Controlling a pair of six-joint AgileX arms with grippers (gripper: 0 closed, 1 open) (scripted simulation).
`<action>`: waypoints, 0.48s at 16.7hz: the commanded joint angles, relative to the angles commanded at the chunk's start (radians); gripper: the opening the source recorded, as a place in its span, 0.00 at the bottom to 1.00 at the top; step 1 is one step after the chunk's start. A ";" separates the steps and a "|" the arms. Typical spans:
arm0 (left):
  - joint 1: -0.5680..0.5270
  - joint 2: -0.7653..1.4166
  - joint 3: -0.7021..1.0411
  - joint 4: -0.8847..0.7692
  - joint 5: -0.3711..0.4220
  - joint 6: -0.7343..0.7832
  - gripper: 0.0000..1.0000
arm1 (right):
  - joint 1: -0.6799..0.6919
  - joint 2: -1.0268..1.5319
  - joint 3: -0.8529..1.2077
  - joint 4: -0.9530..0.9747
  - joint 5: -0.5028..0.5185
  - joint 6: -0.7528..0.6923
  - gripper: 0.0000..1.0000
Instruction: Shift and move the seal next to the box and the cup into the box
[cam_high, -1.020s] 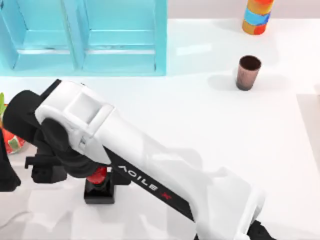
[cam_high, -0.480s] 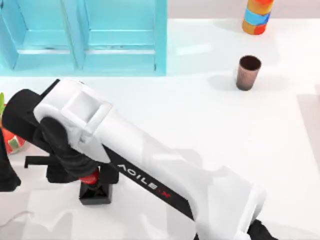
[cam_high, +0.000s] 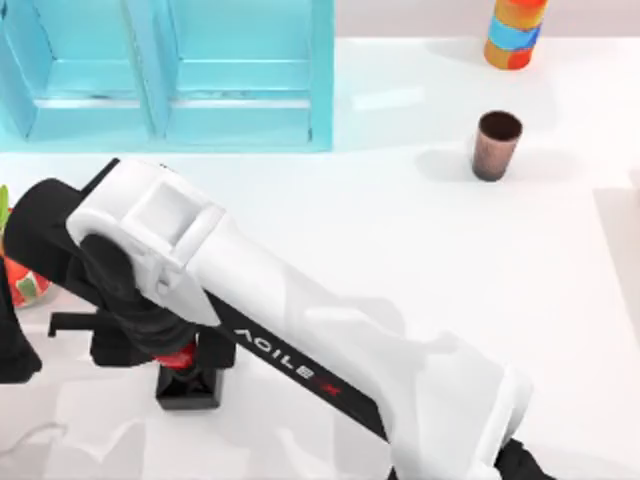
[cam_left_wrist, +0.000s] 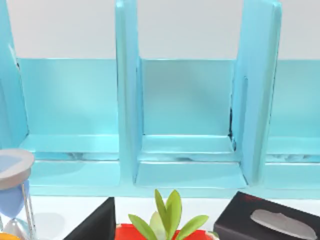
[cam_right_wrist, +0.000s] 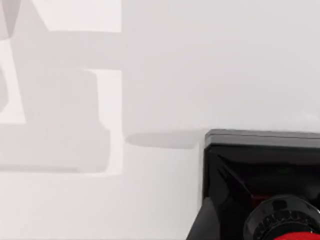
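The seal (cam_high: 188, 388), a black square base with a red knob, stands near the table's front left. My right gripper (cam_high: 180, 358) reaches over from the lower right and is shut on the seal's knob. Up close, the seal (cam_right_wrist: 260, 160) has its red knob at the picture's edge. The dark brown cup (cam_high: 496, 145) stands alone at the back right, far from both arms. The cyan box (cam_high: 320, 80) with open compartments sits at the back left, and the same box (cam_left_wrist: 125, 100) faces the left wrist camera. My left arm (cam_high: 10, 345) stays parked at the table's left edge.
A tall orange-and-blue striped cylinder (cam_high: 514, 35) stands behind the cup. A red pot with a green plant (cam_high: 22, 280) sits at the left edge. The left wrist view also holds that plant (cam_left_wrist: 167, 215), a black tissue box (cam_left_wrist: 270, 220) and an hourglass (cam_left_wrist: 15, 185).
My right gripper has slid a short way to the left with the seal in it. The cup and the left arm have not moved.
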 joint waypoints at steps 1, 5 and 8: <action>0.000 0.000 0.000 0.000 0.000 0.000 1.00 | 0.010 -0.013 -0.012 0.063 -0.008 0.001 0.00; 0.000 0.000 0.000 0.000 0.000 0.000 1.00 | 0.004 -0.069 -0.069 0.101 -0.009 -0.007 0.00; 0.000 0.000 0.000 0.000 0.000 0.000 1.00 | -0.009 -0.184 -0.218 0.167 -0.014 -0.022 0.00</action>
